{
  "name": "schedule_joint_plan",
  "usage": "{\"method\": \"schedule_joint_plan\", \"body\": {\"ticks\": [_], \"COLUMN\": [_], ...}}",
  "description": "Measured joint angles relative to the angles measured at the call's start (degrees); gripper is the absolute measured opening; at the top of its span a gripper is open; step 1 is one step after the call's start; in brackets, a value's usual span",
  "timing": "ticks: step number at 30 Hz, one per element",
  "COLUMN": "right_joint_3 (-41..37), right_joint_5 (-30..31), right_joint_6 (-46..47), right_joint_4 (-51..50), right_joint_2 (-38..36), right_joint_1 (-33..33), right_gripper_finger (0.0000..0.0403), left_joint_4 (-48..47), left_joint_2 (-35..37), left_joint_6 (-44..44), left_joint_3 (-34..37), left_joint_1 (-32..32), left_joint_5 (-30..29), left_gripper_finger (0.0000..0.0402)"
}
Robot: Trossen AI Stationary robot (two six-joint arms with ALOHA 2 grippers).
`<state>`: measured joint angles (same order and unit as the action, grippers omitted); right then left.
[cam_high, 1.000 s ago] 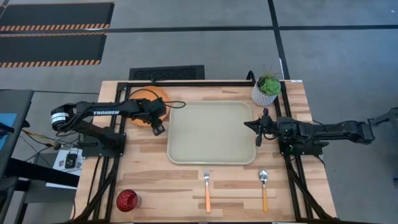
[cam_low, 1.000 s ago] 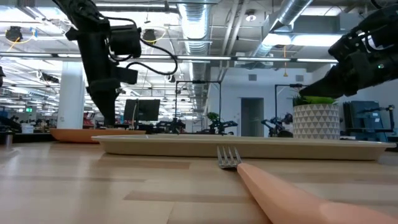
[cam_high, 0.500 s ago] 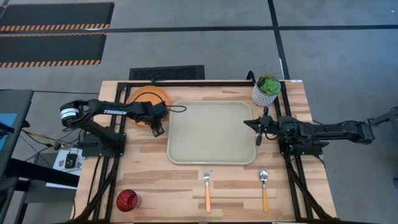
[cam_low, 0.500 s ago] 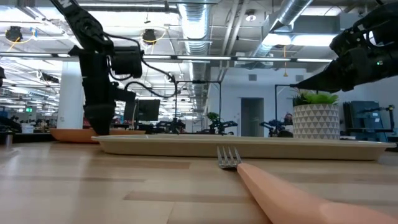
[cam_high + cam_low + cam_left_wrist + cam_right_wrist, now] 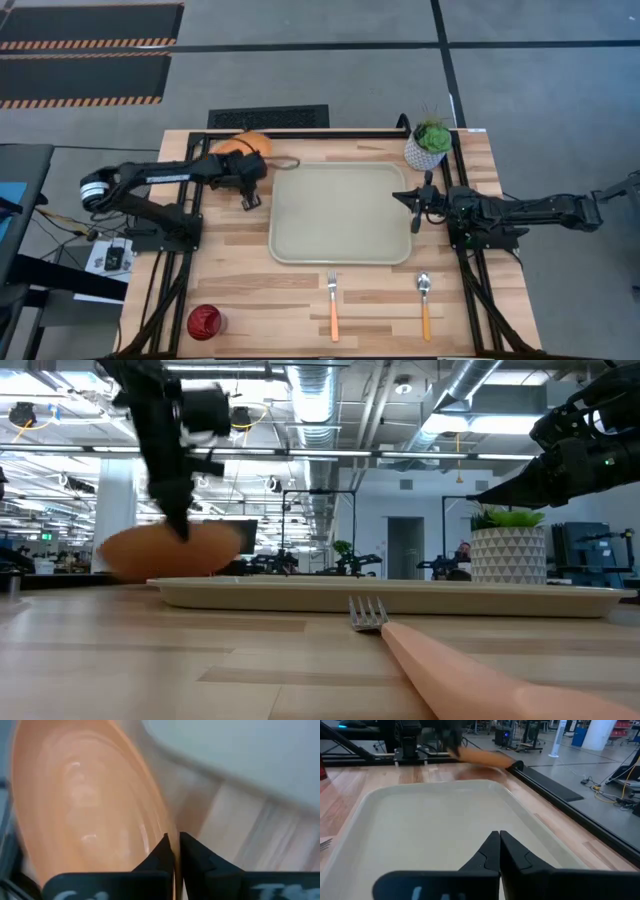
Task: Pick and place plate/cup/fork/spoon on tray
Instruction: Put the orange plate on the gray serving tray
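High view showed the left gripper (image 5: 250, 196) just off the tray's (image 5: 340, 250) far-left corner, its fingers pinched on the rim of the plate (image 5: 240, 146), which reached away from the gripper toward the table's far edge. Low view had the plate (image 5: 170, 549) clear of the wood and tilted, hanging under the gripper (image 5: 180, 528); left wrist view confirmed the two dark fingers (image 5: 161, 856) squeezed onto the orange edge with the pale tray wall just ahead. Right gripper (image 5: 414, 207) waited at the tray's opposite short side, tips pressed together over the rim, holding nothing; its wrist view looked across the bare tray floor (image 5: 440, 820). Nearer the front edge than either gripper lay the fork (image 5: 332, 300) and spoon (image 5: 424, 300), both just beyond the tray's near long side, the spoon closer to the right arm. The cup (image 5: 205, 322) stood at the front-left corner, well apart from the left gripper. Plant pot (image 5: 428, 146) sat just beyond the right gripper, near the tray's far-right corner. Step in hand, by my reading: plate lifted, first of four items, nothing on the tray yet. Next move would call for carrying the plate sideways over the raised rim, levelling it, lowering it flat inside, then letting go; a thin edge grip on a tilted plate looked liable to slip.
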<state>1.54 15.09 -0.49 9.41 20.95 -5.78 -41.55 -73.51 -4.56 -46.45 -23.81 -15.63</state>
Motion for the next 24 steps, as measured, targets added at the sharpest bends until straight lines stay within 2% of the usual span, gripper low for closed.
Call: {"method": "schedule_joint_plan", "body": {"ticks": [4,6,16,24], "right_joint_3": [0.0,0.0,0.0,0.0], "right_joint_5": [0.1,0.3,0.7,0.6], "right_joint_6": [0.0,0.0,0.4,0.5], "right_joint_4": [-0.1,-0.2,-0.3,-1.6], "right_joint_2": [0.0,0.0,0.0,0.0], "right_joint_1": [0.0,0.0,0.0,0.0], "right_gripper_finger": [0.0014,0.0016,0.0015,0.0014], "left_joint_4": [2.8,3.9,12.0,15.8], "left_joint_2": [0.9,-1.4,-20.2,-31.7], "left_joint_6": [-0.5,-0.7,-2.1,-0.5], "left_joint_3": [-6.0,-9.3,-22.1,-29.7], "left_joint_1": [3.8,7.2,19.9,24.7], "left_joint_5": [2.6,3.4,8.7,6.5], "left_gripper_finger": [0.0001,0.0001,0.0000,0.0000]}}
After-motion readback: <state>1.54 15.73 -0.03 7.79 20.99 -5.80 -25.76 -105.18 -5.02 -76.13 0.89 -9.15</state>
